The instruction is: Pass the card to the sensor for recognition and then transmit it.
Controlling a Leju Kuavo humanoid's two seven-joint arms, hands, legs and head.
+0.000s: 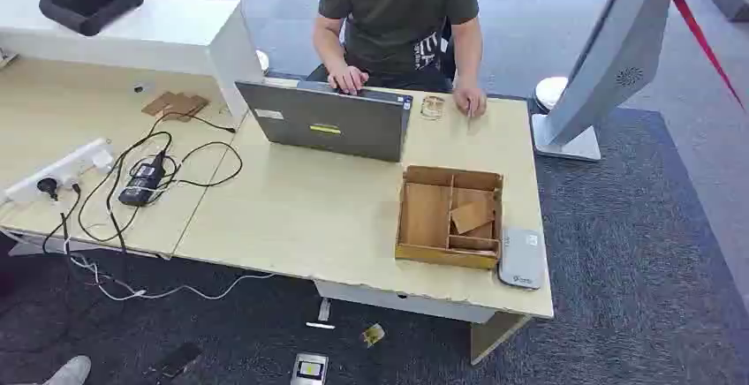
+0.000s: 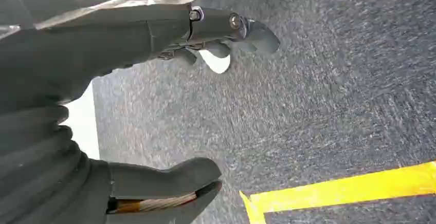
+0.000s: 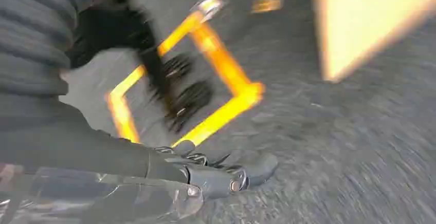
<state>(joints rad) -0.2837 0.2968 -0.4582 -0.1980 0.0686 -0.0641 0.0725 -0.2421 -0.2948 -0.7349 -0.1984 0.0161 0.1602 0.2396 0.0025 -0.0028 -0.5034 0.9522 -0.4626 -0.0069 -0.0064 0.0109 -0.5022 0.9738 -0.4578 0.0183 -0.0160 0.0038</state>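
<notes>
A brown card point(image 1: 471, 215) lies tilted in a compartment of the open wooden box point(image 1: 446, 255) on the desk's right part. Right beside the box, at the desk's front right corner, sits a flat grey sensor point(image 1: 521, 260). My left hand point(image 2: 103, 44) hangs over dark carpet, its fingers point(image 2: 257, 34) stretched out and its thumb point(image 2: 169, 175) well apart, with nothing in it. My right hand point(image 3: 154, 167) also hangs above the carpet in a blurred picture, fingers point(image 3: 252, 170) extended and holding nothing.
A person point(image 1: 397, 14) sits behind the grey laptop point(image 1: 327, 122), hands on the desk. A power strip point(image 1: 57, 171) and black cables lie at the left. A white kiosk point(image 1: 609, 58) stands to the right. Small items point(image 1: 309, 369) lie on the floor; yellow tape point(image 2: 339, 188) marks the carpet.
</notes>
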